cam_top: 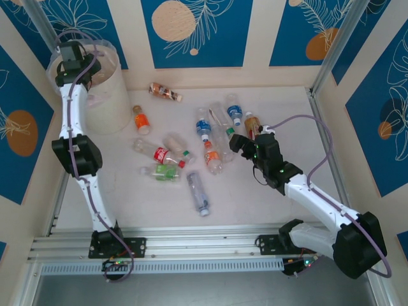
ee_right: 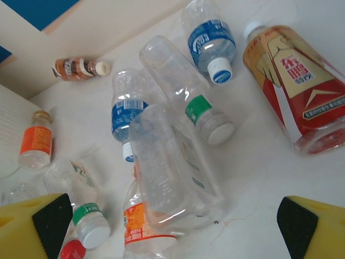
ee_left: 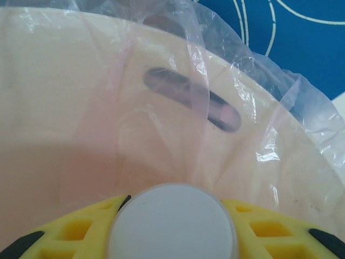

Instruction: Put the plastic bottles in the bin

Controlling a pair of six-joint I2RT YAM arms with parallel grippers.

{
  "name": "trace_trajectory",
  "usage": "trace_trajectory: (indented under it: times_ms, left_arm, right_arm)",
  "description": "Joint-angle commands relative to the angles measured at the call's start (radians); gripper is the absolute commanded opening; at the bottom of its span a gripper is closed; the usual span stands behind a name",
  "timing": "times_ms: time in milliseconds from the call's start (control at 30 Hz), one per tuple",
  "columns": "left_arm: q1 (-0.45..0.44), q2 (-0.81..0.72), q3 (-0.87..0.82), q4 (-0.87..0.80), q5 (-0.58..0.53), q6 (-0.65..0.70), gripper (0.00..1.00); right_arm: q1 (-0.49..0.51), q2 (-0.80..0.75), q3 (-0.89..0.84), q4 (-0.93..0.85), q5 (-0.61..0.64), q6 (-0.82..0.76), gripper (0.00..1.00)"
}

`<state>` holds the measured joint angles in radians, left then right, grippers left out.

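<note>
Two grippers stood at opposite ends of the job. The right gripper hung low over the table with its yellow fingers spread wide and nothing in them, apparently so that a bottle could fit in the gap. Squarely between the fingertips lay a crushed clear bottle, and touching it, just inside the left finger, an orange-labelled bottle; I judged one of these the likely pick. Hard by the left finger sat a white-capped bottle with a green band. Beyond the fingertips came a green-labelled bottle and two blue-labelled ones, all crowded together, so closing on one cleanly looked awkward. Past the right finger a red-and-gold bottle lay apart. Farthest out, near the wall, was a small brown-labelled bottle.

The left gripper was up over the bin. Its fingers were opening around a round white end, which I took for the cap or base of a held bottle, though its body was hidden. Directly ahead of the fingertips the bin's cream inner wall and its loose bag liner fell away, which suggested the arm was placed there to let the thing drop inside. Most of the bottles were not yet binned.
</note>
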<state>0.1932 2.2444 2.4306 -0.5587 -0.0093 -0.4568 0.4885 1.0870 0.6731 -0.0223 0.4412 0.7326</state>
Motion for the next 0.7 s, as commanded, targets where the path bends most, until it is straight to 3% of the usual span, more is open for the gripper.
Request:
trace_trajectory:
  times_ms: [0, 100, 267, 433, 533, 667]
  left_arm:
    - [-0.001, 0.018, 0.038, -0.008, 0.203, -0.042, 0.47]
    - [-0.003, 0.009, 0.039, -0.022, 0.217, -0.048, 0.51]
    - [-0.001, -0.015, 0.038, -0.062, 0.175, -0.025, 0.7]
    - [-0.003, -0.049, 0.039, -0.075, 0.202, 0.0, 0.78]
    - [-0.011, -0.093, 0.036, -0.098, 0.164, 0.027, 1.0]
    - [-0.029, -0.157, 0.033, -0.103, 0.161, 0.104, 1.0]
  right_arm:
    - [-0.007, 0.019, 0.038, 0.003, -0.019, 0.01, 1.0]
    - [-0.006, 0.031, 0.046, -0.002, -0.025, 0.007, 1.0]
    - [-0.009, 0.039, 0.051, -0.007, -0.026, -0.005, 1.0]
    - [-0.035, 0.048, 0.069, -0.044, -0.06, -0.071, 0.99]
    - [-0.095, 0.075, 0.118, -0.153, -0.105, -0.158, 1.0]
    - [-0.178, 0.151, 0.198, -0.309, -0.118, -0.242, 1.0]
